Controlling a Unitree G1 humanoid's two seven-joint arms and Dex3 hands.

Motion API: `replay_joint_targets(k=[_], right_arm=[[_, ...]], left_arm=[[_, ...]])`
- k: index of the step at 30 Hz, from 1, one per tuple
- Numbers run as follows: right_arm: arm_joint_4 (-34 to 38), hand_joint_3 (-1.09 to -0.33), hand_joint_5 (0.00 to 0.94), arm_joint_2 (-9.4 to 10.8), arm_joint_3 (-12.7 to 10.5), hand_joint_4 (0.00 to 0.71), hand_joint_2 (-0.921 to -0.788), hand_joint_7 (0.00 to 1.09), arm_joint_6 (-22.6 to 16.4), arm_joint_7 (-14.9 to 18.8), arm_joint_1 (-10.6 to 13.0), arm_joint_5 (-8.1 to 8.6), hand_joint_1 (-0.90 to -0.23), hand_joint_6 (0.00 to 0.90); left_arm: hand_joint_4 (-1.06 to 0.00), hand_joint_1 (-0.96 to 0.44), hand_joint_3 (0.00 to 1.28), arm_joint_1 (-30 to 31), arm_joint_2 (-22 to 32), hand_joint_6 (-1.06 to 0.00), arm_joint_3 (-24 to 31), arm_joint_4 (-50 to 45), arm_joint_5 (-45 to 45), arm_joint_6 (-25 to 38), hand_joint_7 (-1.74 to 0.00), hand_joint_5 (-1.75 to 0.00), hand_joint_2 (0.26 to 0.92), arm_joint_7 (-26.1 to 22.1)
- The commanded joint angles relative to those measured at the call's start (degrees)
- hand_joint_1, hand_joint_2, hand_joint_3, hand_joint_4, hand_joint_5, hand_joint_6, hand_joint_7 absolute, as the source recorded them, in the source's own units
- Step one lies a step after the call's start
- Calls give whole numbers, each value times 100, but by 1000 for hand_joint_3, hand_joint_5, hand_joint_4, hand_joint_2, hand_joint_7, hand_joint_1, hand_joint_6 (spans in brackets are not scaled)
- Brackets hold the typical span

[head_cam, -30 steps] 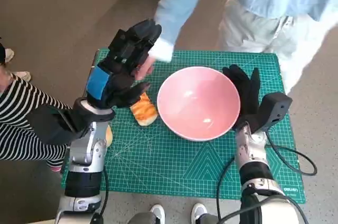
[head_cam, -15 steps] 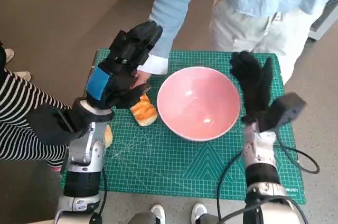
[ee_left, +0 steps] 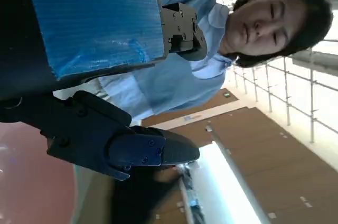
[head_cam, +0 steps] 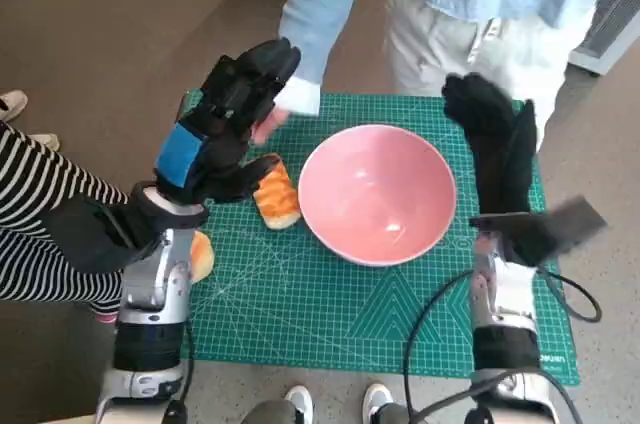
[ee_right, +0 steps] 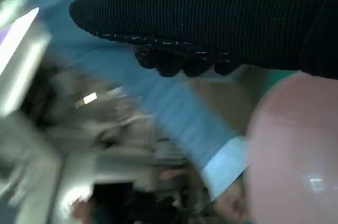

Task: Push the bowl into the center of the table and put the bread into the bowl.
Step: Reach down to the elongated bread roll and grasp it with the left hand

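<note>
Pink bowl (head_cam: 377, 194) upright near mid-worktop on green cutting mat (head_cam: 300, 294); empty.

Bread (head_cam: 276, 192) on mat, just beside bowl's rim on robot's left side, lying partly under left hand.

Left hand (head_cam: 222, 124), blue tape over back, raised above bread; fingers (head_cam: 262, 66) spread apart, holding nothing, pointing toward far edge of mat. Bread below palm and thumb, contact not discernible.

Right hand (head_cam: 497, 144) in black knitted glove, raised beside bowl on robot's right side; fingers extended, lying close together, holding nothing, clear of rim. Pink rim (ee_right: 296, 155) seen below glove in right wrist view, blurred.

Person in light blue sleeve (head_cam: 315, 14) at far side of worktop, hand (head_cam: 268, 124) reaching down beside left hand, near bread.

Second orange piece (head_cam: 201, 254) on mat's edge by left forearm.
</note>
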Motion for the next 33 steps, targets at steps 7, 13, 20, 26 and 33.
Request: replay_joint_targets(k=[7, 13, 20, 26, 33], right_arm=[[-1054, -676, 27, -225, 213, 128, -921, 416, 118, 374, 567, 226, -698, 110], [-1263, -677, 24, -247, 256, 133, -921, 426, 205, 307, 726, 136, -692, 103], [-1425, -676, 21, -271, 260, 136, -921, 432, 381, 298, 831, 209, -683, 91], [-1521, -675, 18, -304, 219, 137, -921, 437, 498, 295, 895, 249, -679, 87], [-1523, -671, 16, -323, 171, 141, -921, 441, 557, 308, 950, 316, -679, 87]], left_arm=[[-109, -596, 300, -237, 342, 1, 58, 132, 97, -326, -642, -149, 921, -267], [-107, -584, 273, -388, 741, 1, 144, 462, 249, -727, -630, -149, 921, -522], [-127, -541, 216, -797, 1392, 1, 165, 1084, 501, -1264, -621, -153, 903, -1022], [-151, -431, 140, -1140, 1882, -7, 35, 1637, 774, -1682, -685, -146, 836, -1456], [-234, -246, 56, -1451, 2469, -140, -381, 2003, 1555, -2055, -596, -103, 738, -1752]])
